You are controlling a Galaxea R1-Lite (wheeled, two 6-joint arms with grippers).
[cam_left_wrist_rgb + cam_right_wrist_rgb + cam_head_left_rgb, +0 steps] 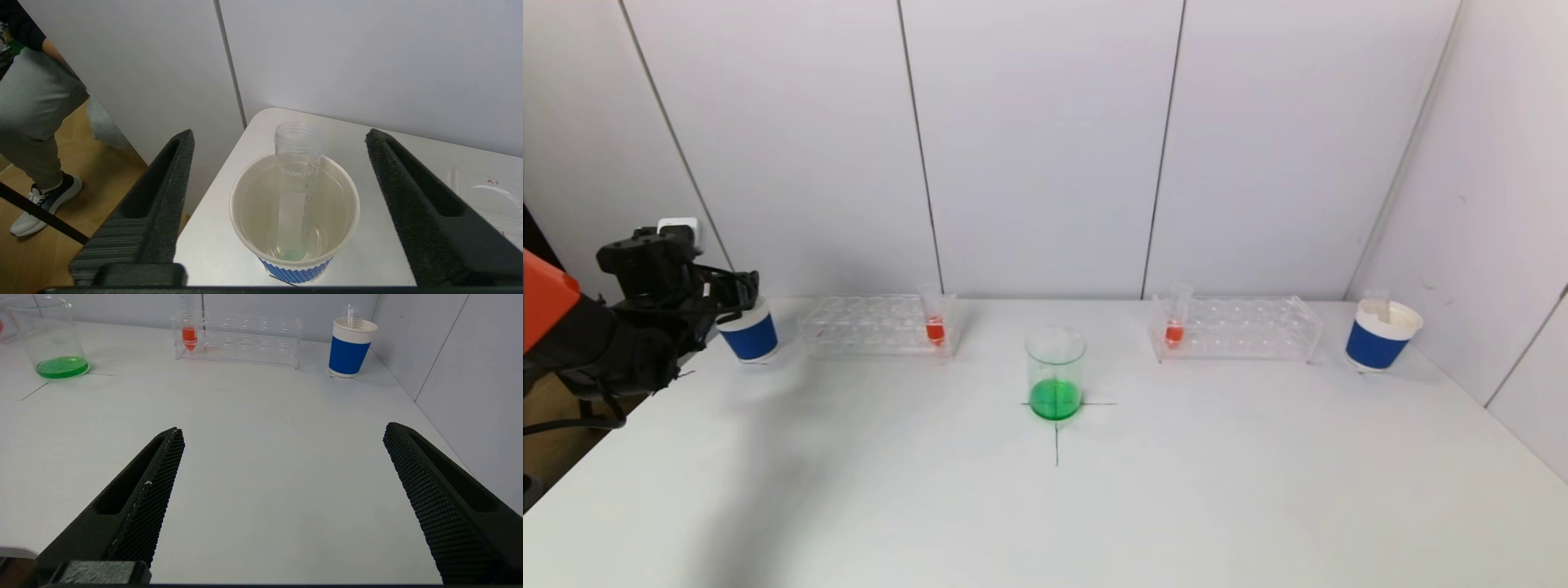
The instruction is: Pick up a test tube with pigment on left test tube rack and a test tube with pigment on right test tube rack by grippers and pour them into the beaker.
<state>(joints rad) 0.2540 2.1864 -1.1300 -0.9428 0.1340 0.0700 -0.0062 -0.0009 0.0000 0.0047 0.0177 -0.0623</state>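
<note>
Test tubes with orange-red pigment stand upright, one in each clear rack, on either side of the beaker [1055,374], which sits mid-counter holding green liquid. The left test tube [935,318] is in the left rack [876,325] at the end nearest the beaker; the right test tube [1175,321] is in the right rack [1233,327], also at the end nearest the beaker. Farther out from the beaker, past the left rack, is a blue paper cup [749,333], and the left pincer [737,298] hovers over it with its jaws spread wide on either side of the cup's rim, gripping nothing. Inside that cup an empty clear tube [295,188] leans, free of the fingers [163,192]. From this pincer the left pigment tube lies toward the beaker, beyond the length of the rack, its long axis vertical. The right pincer [282,465] is high over the near counter [1094,506], well short of the right rack, jaws spread and empty. A second blue cup [1382,335] with a tube in it stands beyond the right rack's outer end. Nothing seems to block either approach except the racks' own walls. A person's legs [36,122] show off the counter's left edge.
</note>
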